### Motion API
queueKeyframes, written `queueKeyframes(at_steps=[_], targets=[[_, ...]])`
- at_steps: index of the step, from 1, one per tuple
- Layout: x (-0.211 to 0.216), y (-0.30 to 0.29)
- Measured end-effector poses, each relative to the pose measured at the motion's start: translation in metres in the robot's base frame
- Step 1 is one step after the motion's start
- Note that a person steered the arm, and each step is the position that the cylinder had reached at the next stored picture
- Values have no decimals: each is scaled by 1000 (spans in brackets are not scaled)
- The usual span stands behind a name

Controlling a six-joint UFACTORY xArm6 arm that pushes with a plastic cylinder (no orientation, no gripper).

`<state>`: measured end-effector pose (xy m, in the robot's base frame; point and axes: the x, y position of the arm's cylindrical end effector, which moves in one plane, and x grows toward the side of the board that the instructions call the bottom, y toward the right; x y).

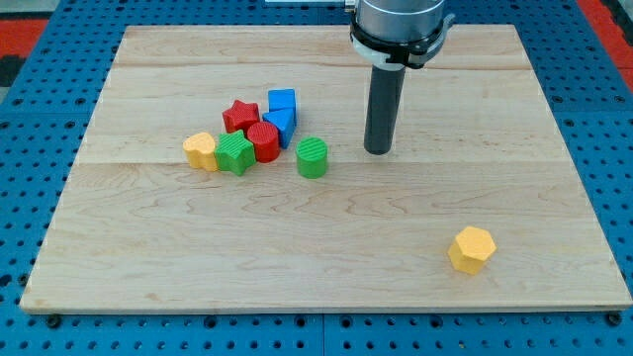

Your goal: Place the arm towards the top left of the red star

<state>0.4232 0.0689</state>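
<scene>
The red star (239, 116) lies left of the board's middle, at the top left of a tight cluster of blocks. My tip (378, 151) rests on the board to the right of the cluster, well right of the red star and slightly lower in the view. The green cylinder (313, 157) is the block nearest the tip, to its left. The tip touches no block.
In the cluster are a blue cube (282, 101), a blue block (280, 126), a red cylinder (263, 141), a green star (235, 153) and a yellow block (201, 150). A yellow hexagon (472, 248) lies alone at the lower right. The wooden board (148, 247) sits on a blue pegboard.
</scene>
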Motion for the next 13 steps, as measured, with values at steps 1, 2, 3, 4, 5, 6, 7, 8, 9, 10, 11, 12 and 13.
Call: queueKeyframes(at_steps=[1,2,3,4,5,6,7,8,9,10,11,12,13], targets=[[0,1],[0,2],[0,-1],[0,0],[0,0],[-2,0],[-2,0],[-2,1],[-4,1],[16,-5],[42,-39],[42,-78],[41,-83]])
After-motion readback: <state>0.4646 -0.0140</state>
